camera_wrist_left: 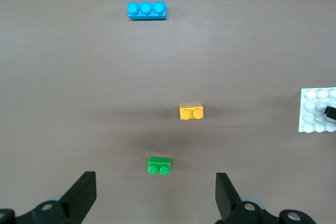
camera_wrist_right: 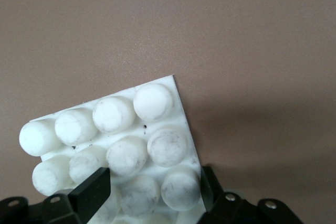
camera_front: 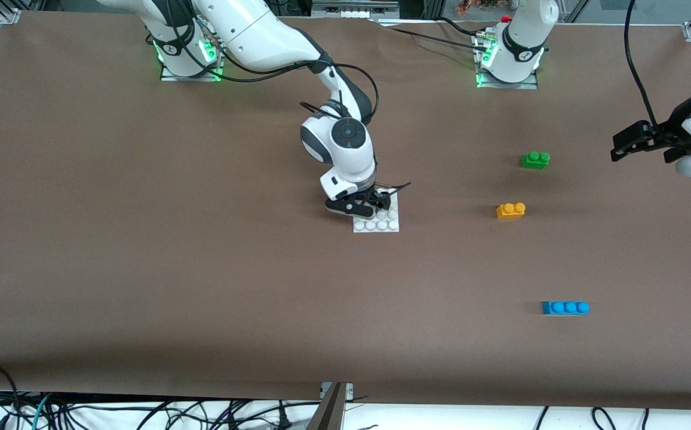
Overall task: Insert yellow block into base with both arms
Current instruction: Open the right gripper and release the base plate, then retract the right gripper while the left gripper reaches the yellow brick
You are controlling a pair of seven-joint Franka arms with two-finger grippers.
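Observation:
The yellow block [camera_front: 510,209] lies on the table between the green and blue bricks; it also shows in the left wrist view [camera_wrist_left: 191,112]. The white base [camera_front: 375,226] lies flat mid-table and shows in the left wrist view [camera_wrist_left: 315,111] and the right wrist view [camera_wrist_right: 131,129]. My right gripper [camera_front: 376,209] is down on the base's corner farthest from the front camera. It [camera_wrist_right: 155,187] is opening on the base, one finger among the studs and one against the plate's edge. My left gripper [camera_front: 620,146] hangs open and empty over the left arm's end of the table [camera_wrist_left: 155,182].
A green two-stud brick [camera_front: 535,159] lies farther from the front camera than the yellow block; it shows in the left wrist view [camera_wrist_left: 158,165]. A blue three-stud brick [camera_front: 565,307] lies nearer that camera [camera_wrist_left: 147,10]. Cables hang along the table's front edge.

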